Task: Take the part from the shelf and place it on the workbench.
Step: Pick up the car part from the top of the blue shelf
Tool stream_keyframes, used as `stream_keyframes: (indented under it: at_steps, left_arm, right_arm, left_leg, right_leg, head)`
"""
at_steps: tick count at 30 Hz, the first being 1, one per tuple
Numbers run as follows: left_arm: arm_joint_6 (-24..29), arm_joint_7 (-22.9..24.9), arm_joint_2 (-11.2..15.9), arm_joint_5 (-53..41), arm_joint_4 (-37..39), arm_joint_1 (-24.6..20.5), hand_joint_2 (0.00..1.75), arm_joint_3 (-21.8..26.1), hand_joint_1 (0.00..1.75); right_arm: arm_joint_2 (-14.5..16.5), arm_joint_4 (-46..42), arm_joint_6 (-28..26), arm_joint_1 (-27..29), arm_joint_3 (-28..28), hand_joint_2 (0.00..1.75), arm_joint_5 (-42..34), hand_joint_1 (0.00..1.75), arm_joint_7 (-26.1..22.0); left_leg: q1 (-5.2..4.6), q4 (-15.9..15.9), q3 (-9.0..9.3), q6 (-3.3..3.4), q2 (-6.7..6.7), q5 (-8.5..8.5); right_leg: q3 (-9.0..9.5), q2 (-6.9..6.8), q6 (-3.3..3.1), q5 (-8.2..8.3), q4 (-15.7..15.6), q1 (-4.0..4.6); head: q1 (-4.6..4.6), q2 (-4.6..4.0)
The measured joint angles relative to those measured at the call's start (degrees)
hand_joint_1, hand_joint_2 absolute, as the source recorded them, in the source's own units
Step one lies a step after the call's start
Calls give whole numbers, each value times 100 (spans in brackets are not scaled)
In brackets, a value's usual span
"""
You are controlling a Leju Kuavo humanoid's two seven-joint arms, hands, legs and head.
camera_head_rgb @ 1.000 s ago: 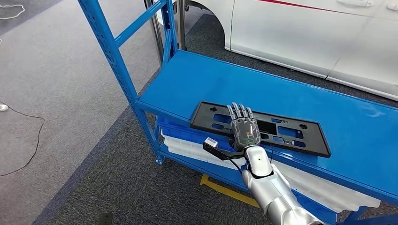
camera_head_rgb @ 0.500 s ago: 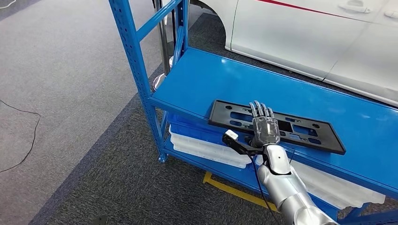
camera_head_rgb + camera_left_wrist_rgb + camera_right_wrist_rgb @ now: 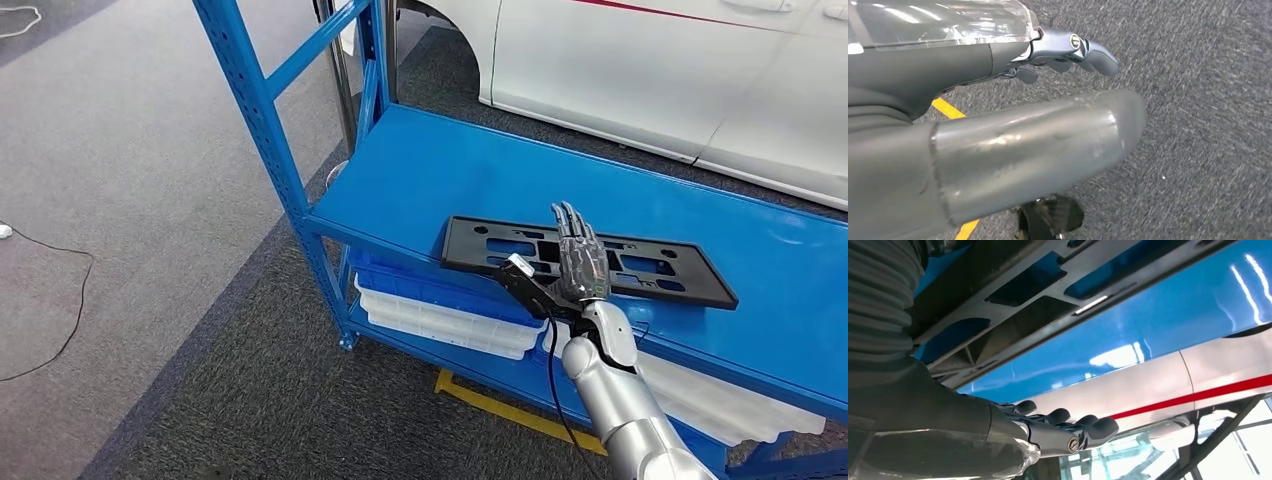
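On the blue shelf (image 3: 480, 180), right hand (image 3: 580, 265) above black part (image 3: 680, 275), fingers (image 3: 572, 222) extended, holding nothing

White car body panels with a thin red stripe (image 3: 690, 80) behind the rack. Stacked white plastic trays (image 3: 450, 320) on a lower level. Yellow floor-marking line (image 3: 500, 408) on dark grey carpet (image 3: 300, 400). Lighter grey floor (image 3: 120, 150) alongside, crossed by a thin black cable (image 3: 60, 330).

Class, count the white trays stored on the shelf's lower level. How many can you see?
2 groups show: one white tray stack at the lower level's left end under a blue tray, another to the right. More may be hidden behind the right arm.
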Motion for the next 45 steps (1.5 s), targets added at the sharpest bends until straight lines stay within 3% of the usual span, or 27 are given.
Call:
stream_keyframes:
  at_steps: [1, 2, 5, 7, 11, 13, 15, 16, 17, 18, 19, 21, 23, 26, 28, 30, 31, 32, 33, 35, 37, 41, 43, 45]
  left_arm:
    - [0, 0, 6, -10, 0, 5, 0, 9, 0]
    - [1, 1, 13, -20, 0, 12, 0, 16, 0]
    - [2, 3, 33, -52, 1, 17, 0, 24, 0]
    - [3, 3, 39, -65, 2, 13, 0, 26, 0]
    - [5, 8, 43, -79, 2, 21, 0, 30, 0]
    - [4, 11, 44, -96, 2, 16, 0, 32, 0]
    - [5, 21, 46, -127, 2, 14, 0, 37, 0]
    - [7, 32, 46, -144, 2, 14, 0, 40, 0]
    - [10, 45, 45, -164, 2, 14, 0, 45, 0]
    - [13, 61, 44, -182, 2, 13, 0, 49, 0]
    - [16, 74, 43, -200, 2, 12, 0, 51, 0]
    - [26, 90, 40, -241, 2, 1, 0, 56, 0]
    - [52, 102, 39, -272, 2, -19, 0, 64, 0]
    - [83, 129, 39, -307, 2, -38, 0, 71, 0]
    - [88, 138, 33, -317, 2, -47, 0, 73, 0]
    - [99, 142, 27, -322, 2, -49, 0, 79, 0]
    - [107, 146, 26, -326, 2, -47, 0, 89, 0]
    - [117, 151, 26, -328, 2, -46, 0, 99, 0]
    - [126, 157, 26, -331, 2, -47, 0, 110, 0]
    - [140, 164, 26, -333, 2, -55, 0, 125, 0]
    - [151, 168, 20, -334, 2, -65, 0, 143, 0]
    - [172, 175, -11, -333, 2, -62, 0, 168, 0]
    - [177, 177, -23, -332, 2, -65, 0, 172, 0]
    - [178, 178, -25, -332, 2, -62, 0, 177, 0]
  right_arm:
    - [2, -20, 3, 28, 0, 175, -15, 0, 0]
    - [2, -39, 3, 53, 0, 175, -31, 0, 1]
    - [1, -94, -3, 83, 0, 175, -79, 0, 2]
    - [-3, -119, -5, 89, 1, 175, -99, 0, 4]
    - [-12, -149, -25, 103, 2, 175, -99, 0, 8]
    - [-20, -157, -57, 110, 3, 175, -40, 0, 25]
    - [-20, -140, -100, 136, 8, 175, 105, 0, 81]
    - [-20, -124, -131, 154, 20, 175, 213, 0, 132]
    - [-20, -105, -179, 167, 44, 175, 351, 0, 204]
    - [-20, -82, -247, 169, 81, 175, 537, 0, 299]
    - [-20, -57, -323, 162, 125, 175, 734, 0, 398]
    - [-20, 20, -480, 128, 218, 175, 1140, 0, 603]
    - [-19, 134, -619, 103, 319, 175, 1572, 0, 835]
    - [-14, 305, -775, 34, 466, 175, 2172, 0, 1156]
    - [-10, 405, -800, -19, 528, 175, 2367, 0, 1277]
    - [-8, 526, -798, -57, 569, 175, 2581, 0, 1412]
    - [-8, 593, -794, -80, 582, 175, 2705, 0, 1491]
    - [-8, 657, -791, -103, 591, 175, 2808, 0, 1557]
    - [-8, 724, -790, -129, 599, 175, 2900, 0, 1619]
    - [-8, 838, -781, -182, 606, 175, 2996, 0, 1706]
    - [-16, 930, -773, -224, 608, 175, 3030, 0, 1757]
    - [-50, 1049, -757, -279, 608, 175, 3062, 0, 1789]
    - [-84, 1090, -744, -290, 608, 175, 3064, 0, 1794]
    - [-107, 1130, -741, -291, 608, 175, 3064, 0, 1800]
  left_leg:
    - [15, 171, -111, -26, 1, -5]
    - [30, 120, -117, -48, 2, 110]
    - [60, -883, 307, -65, 9, 673]
    - [51, -1236, 468, -8, 3, 757]
    - [50, -1302, 491, 154, 3, 783]
    - [71, -1341, 504, 212, 11, 809]
    - [69, -1344, 502, 229, 11, 808]
    - [69, -1343, 503, 229, 8, 805]
    - [70, -1341, 507, 226, 5, 802]
    - [72, -1340, 515, 218, 1, 796]
    - [74, -1340, 527, 206, -2, 788]
    - [57, -1335, 539, 159, -3, 766]
    - [42, -1344, 544, 98, -3, 759]
    - [64, -1305, 552, 0, 0, 699]
    - [74, -856, 361, -36, 3, 423]
    - [71, -98, 10, -53, 3, 74]
    - [71, 181, -121, -56, 4, -4]
    - [70, 258, -157, -49, 4, 30]
    - [68, 117, -87, -32, 3, 163]
    - [57, -642, 288, 29, 3, 532]
    - [32, -1232, 582, 79, 7, 710]
    - [30, -1399, 654, 170, 21, 770]
    - [56, -1450, 658, 237, 38, 818]
    - [54, -1452, 639, 259, 46, 828]
  right_leg:
    - [3, 3, 3, -13, 11, -4]
    - [5, 9, 14, -30, 30, -12]
    - [-1, 30, 89, -121, 149, -30]
    - [-26, 41, 149, -160, 207, -14]
    - [-68, 50, 262, -235, 291, -24]
    - [-291, 51, 316, -530, 774, -46]
    - [-651, 51, 356, -845, 1503, -66]
    - [-769, 50, 367, -880, 1720, -75]
    - [-795, 50, 372, -807, 1739, -84]
    - [-696, 49, 370, -623, 1505, -93]
    - [-523, 48, 363, -400, 1129, -103]
    - [-187, 52, 330, -130, 419, -92]
    - [-96, 60, 285, -124, 210, -54]
    - [-59, 55, 166, -102, 158, -54]
    - [-21, 36, 84, -90, 118, -65]
    - [-13, 24, 41, -95, 115, -38]
    - [-8, 24, 31, -97, 116, -23]
    - [2, 28, 26, -99, 117, -10]
    - [17, 34, 25, -103, 118, 2]
    - [47, 43, 34, -116, 125, 19]
    - [53, 47, 74, -132, 140, 43]
    - [48, 52, 203, -157, 165, 40]
    - [-105, 54, 277, -405, 514, 23]
    - [-441, 54, 337, -786, 1241, -8]
  head:
    - [0, 0]
    - [0, 0]
    - [-1, 0]
    - [2, 0]
    - [4, 0]
    - [5, 0]
    - [5, 0]
    - [4, 0]
    - [4, 0]
    - [4, 0]
    - [4, 0]
    - [3, 0]
    - [0, 0]
    - [-1, 0]
    - [-1, 0]
    - [-1, 0]
    - [-1, 0]
    - [-2, 0]
    - [-2, 0]
    - [-2, 0]
    - [-1, 0]
    - [1, 0]
    - [2, 0]
    - [2, 0]
